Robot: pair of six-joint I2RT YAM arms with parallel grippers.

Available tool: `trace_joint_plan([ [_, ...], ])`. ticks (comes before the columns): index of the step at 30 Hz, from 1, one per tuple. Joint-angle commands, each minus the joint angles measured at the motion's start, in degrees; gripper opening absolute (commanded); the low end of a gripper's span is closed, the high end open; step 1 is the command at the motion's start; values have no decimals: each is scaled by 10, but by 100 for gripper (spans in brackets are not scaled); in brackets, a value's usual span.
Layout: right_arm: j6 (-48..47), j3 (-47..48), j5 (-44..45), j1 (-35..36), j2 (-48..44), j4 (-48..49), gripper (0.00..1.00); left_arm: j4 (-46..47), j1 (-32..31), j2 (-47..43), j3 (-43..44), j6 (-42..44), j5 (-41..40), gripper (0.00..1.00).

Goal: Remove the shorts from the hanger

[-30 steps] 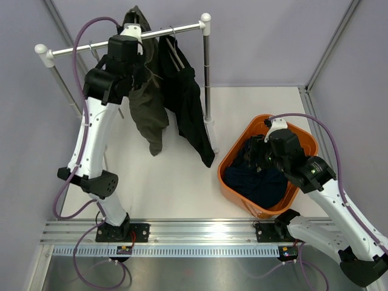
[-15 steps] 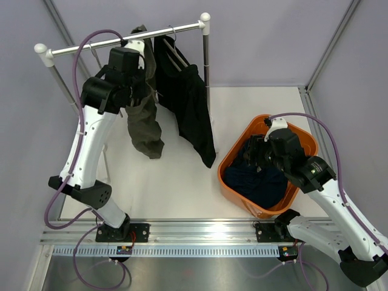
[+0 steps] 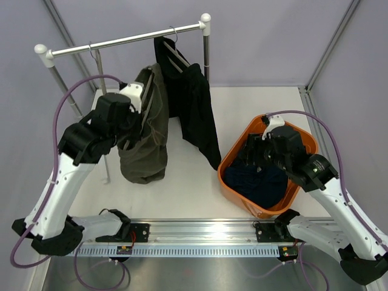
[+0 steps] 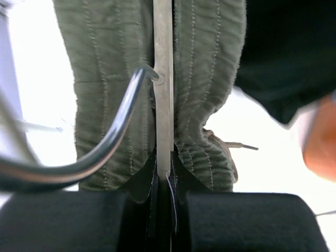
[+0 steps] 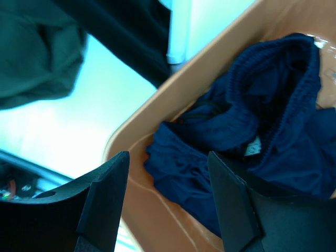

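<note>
The olive-grey shorts (image 3: 147, 136) hang on a metal hanger (image 4: 163, 79) below the rail (image 3: 121, 41), clear of it. My left gripper (image 3: 134, 112) is shut on the hanger's flat bar, with the olive waistband (image 4: 205, 94) bunched on both sides. The hanger's hook (image 4: 113, 142) curves free to the left. Black shorts (image 3: 195, 112) still hang from the rail. Navy shorts (image 3: 260, 182) lie in the orange basket (image 3: 233, 159). My right gripper (image 3: 254, 154) hovers open over the navy shorts (image 5: 247, 131), holding nothing.
The rack's right post (image 3: 207, 73) stands between the black shorts and the basket. Its left post (image 3: 66, 91) slants down beside my left arm. A bare hanger hook (image 3: 92, 48) sits on the rail's left part. Grey walls close in the table.
My left arm has pulled the hanger with the olive-grey shorts off the rail, down and toward the near side. The black shorts swung slightly. The right arm has hardly moved.
</note>
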Motion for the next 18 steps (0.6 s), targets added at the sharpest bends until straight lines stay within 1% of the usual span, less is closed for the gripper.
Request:
trace_joint_plan([
  [1,2,42,-36,28,-9,28,69,59,-17,-86,-76,-10,74,0],
  [2,5,51,-35,40,-7,30,69,60,-20,-101,-116,-17,86,0],
  [3,10,56,-31,54,-4,33,69,61,-28,-116,-135,-19,98,0],
  [4,14,62,-13,87,5,34,69,65,-32,-131,-155,-22,116,0],
  [6,22,82,13,126,19,37,69,66,-45,-167,-203,-29,131,0],
  [8,27,105,46,179,48,40,69,64,-54,-193,-227,-36,149,0],
  [9,30,113,62,193,58,45,69,62,-65,-201,-247,-37,154,0],
  [12,35,137,72,227,94,62,70,59,-82,-223,-273,-35,171,0],
  [13,36,144,79,235,112,64,70,57,-87,-225,-288,-34,191,0],
  [15,34,170,91,260,133,67,71,56,-106,-227,-303,-38,192,0],
  [18,33,200,109,269,169,74,73,57,-143,-228,-328,-51,182,0],
])
